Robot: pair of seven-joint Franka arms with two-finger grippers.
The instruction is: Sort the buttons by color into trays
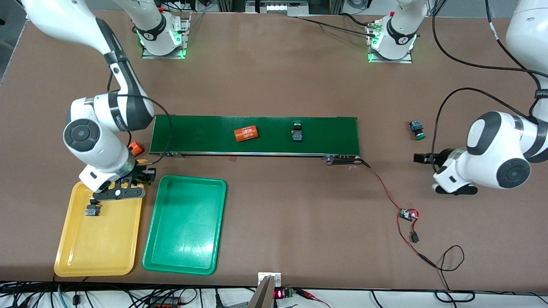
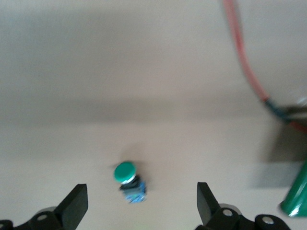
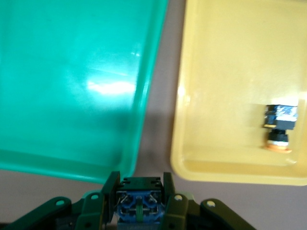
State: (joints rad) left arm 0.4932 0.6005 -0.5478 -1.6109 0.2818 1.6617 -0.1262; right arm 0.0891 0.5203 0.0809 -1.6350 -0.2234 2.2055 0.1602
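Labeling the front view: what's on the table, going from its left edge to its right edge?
yellow tray → green tray → orange 4680 cylinder → button on the conveyor belt → circuit board → green button

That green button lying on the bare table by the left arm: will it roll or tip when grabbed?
The green button lies on its side, so it cannot topple. Its round cap may pivot if nudged; the blocky body should resist rolling. The open left gripper straddles it.
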